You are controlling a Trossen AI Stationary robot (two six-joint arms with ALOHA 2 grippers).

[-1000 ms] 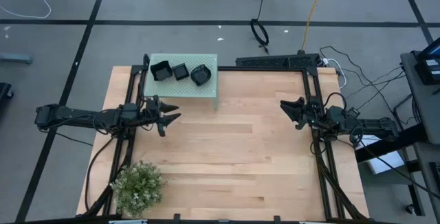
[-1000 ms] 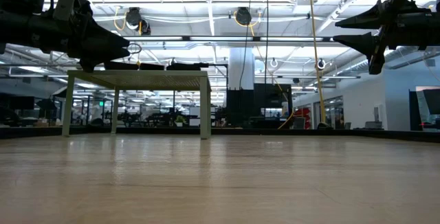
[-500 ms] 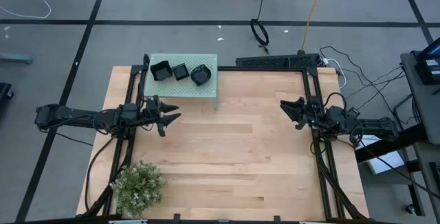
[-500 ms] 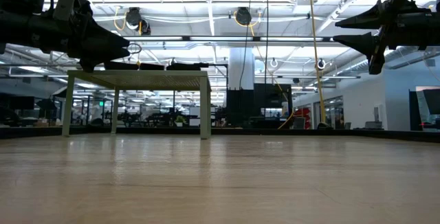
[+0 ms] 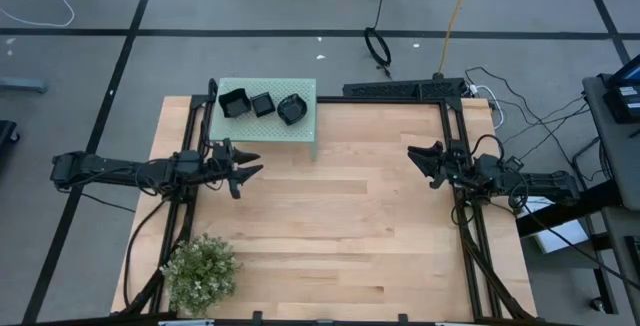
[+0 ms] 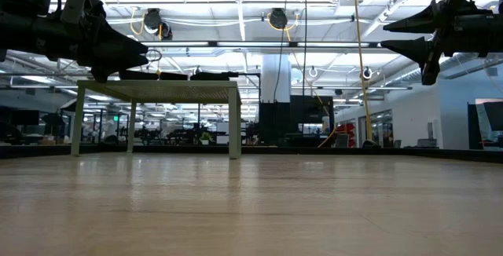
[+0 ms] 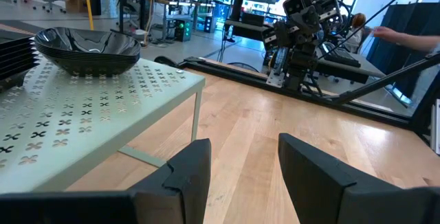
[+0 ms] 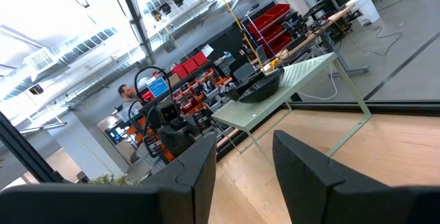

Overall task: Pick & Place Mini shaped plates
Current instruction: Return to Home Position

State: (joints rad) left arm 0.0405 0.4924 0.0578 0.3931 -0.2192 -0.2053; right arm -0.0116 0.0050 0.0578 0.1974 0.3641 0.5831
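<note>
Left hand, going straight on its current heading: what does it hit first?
Nothing close: the left hand points across bare table, the green stand off to one side. First thing in line looks to be the right hand facing it at the far edge, though exact alignment is unclear.

A large robotics lab or workshop hall. It has a high open ceiling with strip lights (image 6: 236, 44) and hanging cable reels (image 6: 277, 19). Red storage bins (image 8: 269, 18) sit on shelving, and loose cables (image 5: 378, 48) lie on a grey floor (image 5: 250, 1) marked with black tape lines (image 5: 300, 33).
</note>
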